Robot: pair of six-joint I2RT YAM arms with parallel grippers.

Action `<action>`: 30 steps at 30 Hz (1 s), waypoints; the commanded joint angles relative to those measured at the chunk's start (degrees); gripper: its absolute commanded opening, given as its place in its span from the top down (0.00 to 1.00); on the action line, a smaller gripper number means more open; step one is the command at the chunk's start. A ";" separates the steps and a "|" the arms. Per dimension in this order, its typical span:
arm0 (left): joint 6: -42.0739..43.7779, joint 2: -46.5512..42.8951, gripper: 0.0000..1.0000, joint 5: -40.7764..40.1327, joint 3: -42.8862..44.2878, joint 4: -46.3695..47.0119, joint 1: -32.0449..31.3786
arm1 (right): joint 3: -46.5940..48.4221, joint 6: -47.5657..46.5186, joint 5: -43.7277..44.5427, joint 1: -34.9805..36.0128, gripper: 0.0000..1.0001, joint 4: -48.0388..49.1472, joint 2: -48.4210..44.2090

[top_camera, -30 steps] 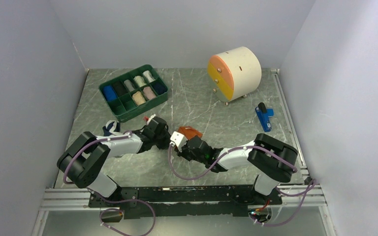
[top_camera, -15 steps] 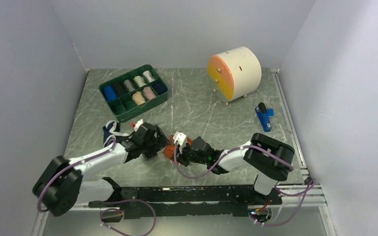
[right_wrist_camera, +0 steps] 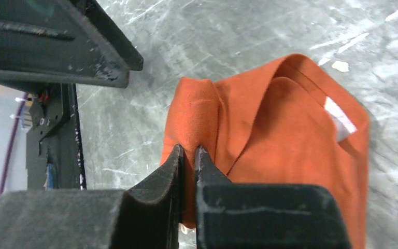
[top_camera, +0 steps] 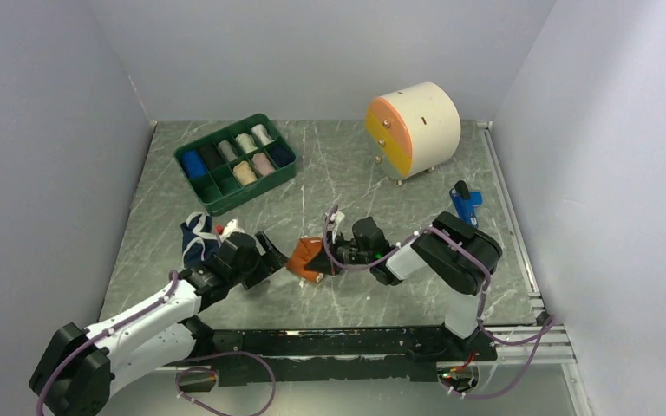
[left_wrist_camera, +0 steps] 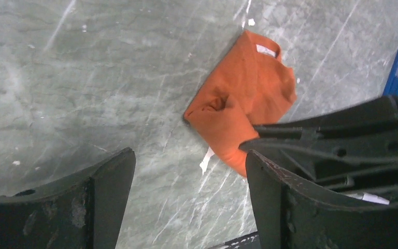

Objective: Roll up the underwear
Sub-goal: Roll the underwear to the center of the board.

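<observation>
The orange-rust underwear (top_camera: 308,257) lies folded on the grey marble table, a white tag showing at its far edge (right_wrist_camera: 338,118). My right gripper (top_camera: 328,256) is shut on a raised fold at its near edge; in the right wrist view the cloth is pinched between the fingertips (right_wrist_camera: 189,153). My left gripper (top_camera: 274,251) stands open just left of the cloth, with bare table between its fingers (left_wrist_camera: 186,174). The orange underwear (left_wrist_camera: 249,96) lies ahead of it, not touched. The navy underwear (top_camera: 195,239) with white trim lies bunched behind the left wrist.
A green compartment tray (top_camera: 251,192) with several cloth rolls stands at the back left. A round cream cabinet (top_camera: 429,117) with an orange and yellow front stands at the back right. A blue object (top_camera: 464,206) lies near the right arm.
My left gripper has opened, let go of the orange underwear and drawn back to the left. My right gripper stays shut on the cloth, which has shifted slightly left.
</observation>
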 commanded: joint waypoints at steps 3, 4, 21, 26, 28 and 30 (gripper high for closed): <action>7.06 3.69 0.21 5.99 -0.30 12.43 0.15 | 1.66 4.91 -5.71 -4.33 0.93 -1.81 4.65; 7.52 5.02 0.22 6.11 -0.02 13.38 0.17 | 1.60 5.76 -6.23 -4.82 0.93 -1.03 5.07; 3.13 25.70 0.45 6.98 3.79 17.01 0.21 | 1.01 3.12 -4.90 -5.69 0.80 -1.89 2.92; 1.65 29.11 0.54 7.37 1.91 17.01 0.16 | 3.03 -4.11 -3.70 -5.65 0.66 -11.14 -2.93; 1.81 29.13 0.55 7.00 2.16 16.06 0.14 | 4.78 -7.59 -1.09 -5.61 0.63 -17.75 -6.42; 2.64 28.77 0.55 6.75 3.16 13.55 0.21 | 6.93 -11.26 3.52 -5.25 0.59 -26.58 -9.99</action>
